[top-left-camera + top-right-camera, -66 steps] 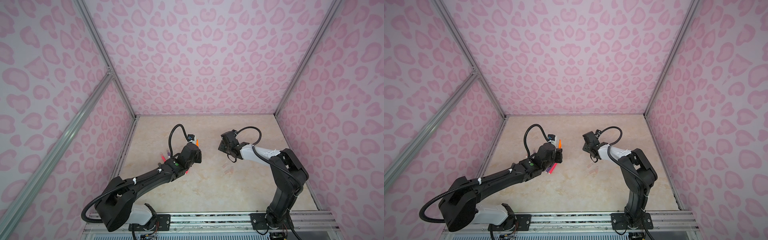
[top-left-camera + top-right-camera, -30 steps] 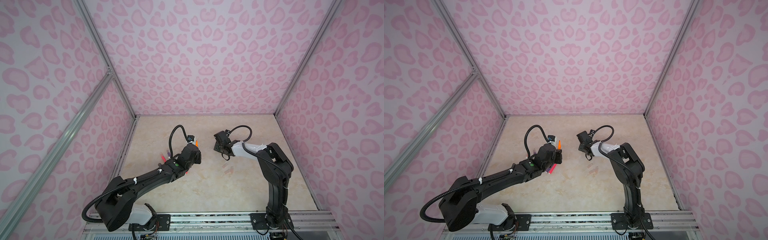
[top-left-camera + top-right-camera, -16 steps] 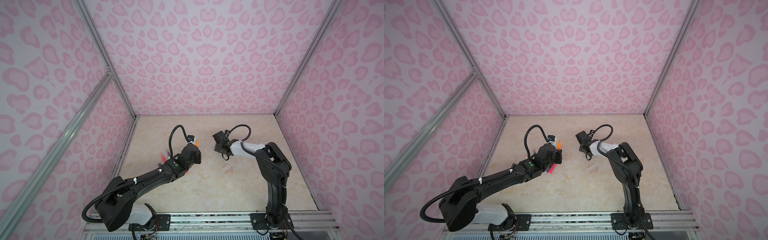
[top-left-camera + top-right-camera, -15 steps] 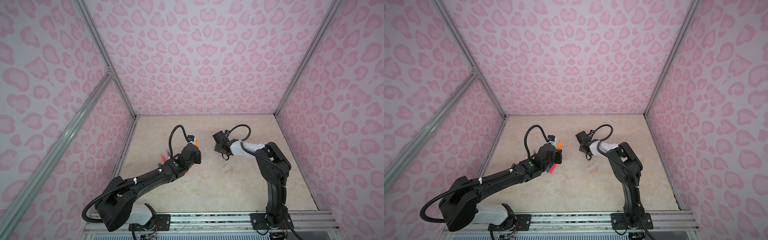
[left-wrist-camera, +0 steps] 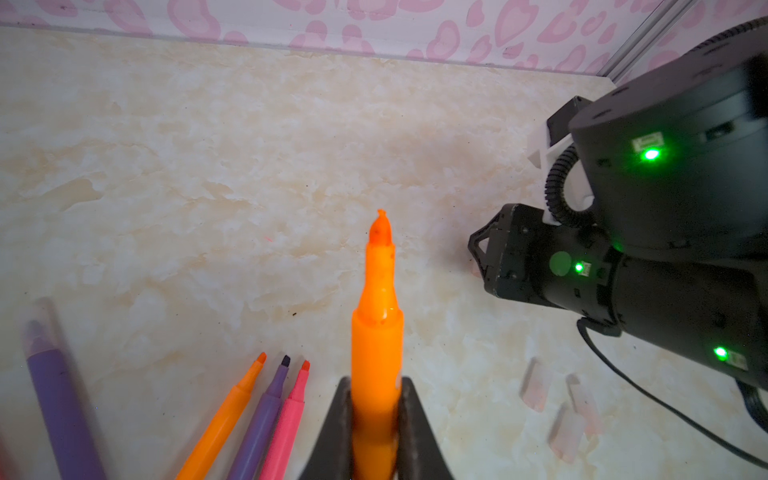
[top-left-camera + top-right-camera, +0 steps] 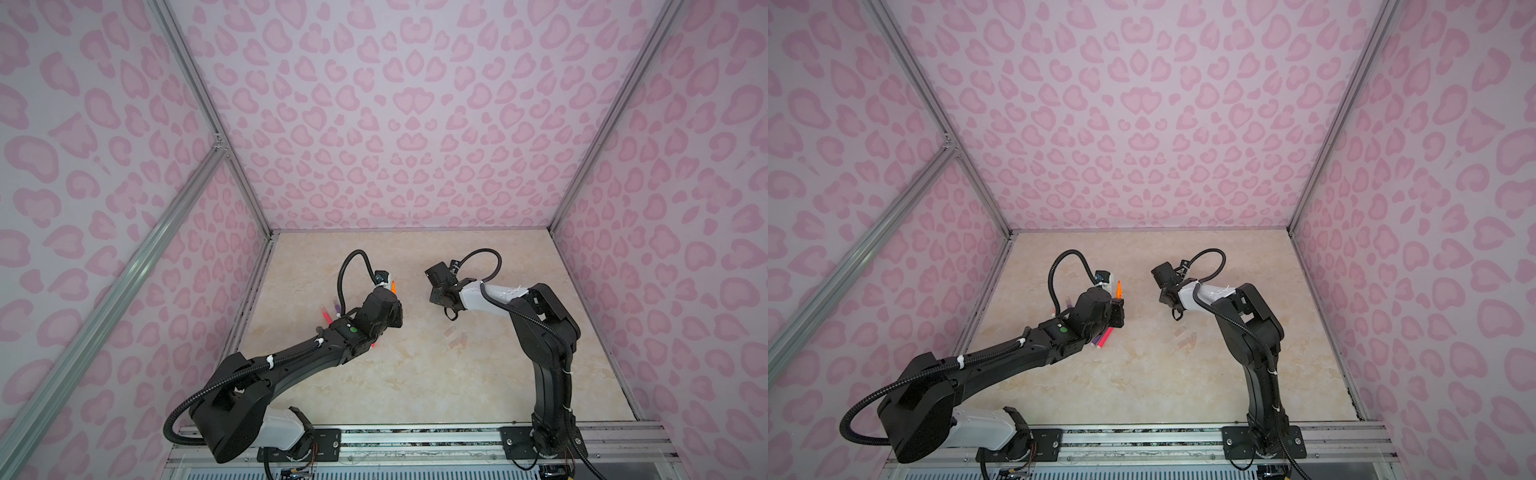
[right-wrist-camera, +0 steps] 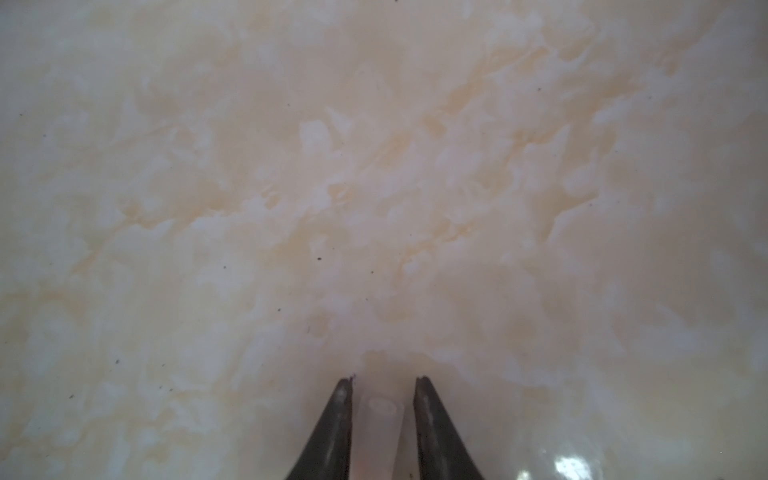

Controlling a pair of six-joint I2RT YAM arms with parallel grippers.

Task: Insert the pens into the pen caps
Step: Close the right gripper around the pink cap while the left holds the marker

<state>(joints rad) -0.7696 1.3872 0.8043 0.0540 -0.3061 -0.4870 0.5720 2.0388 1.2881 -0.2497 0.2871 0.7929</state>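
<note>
Gripping an orange pen [image 5: 377, 324] by its barrel, our left hand [image 5: 376, 384] is clenched, tip free. Our right hand [image 7: 382, 380] brackets a clear cap [image 7: 380, 415] close to the tabletop [image 7: 374, 166]; whether it pinches, we cannot tell. Next, we judge: secure the cap, align mouth with tip.
</note>
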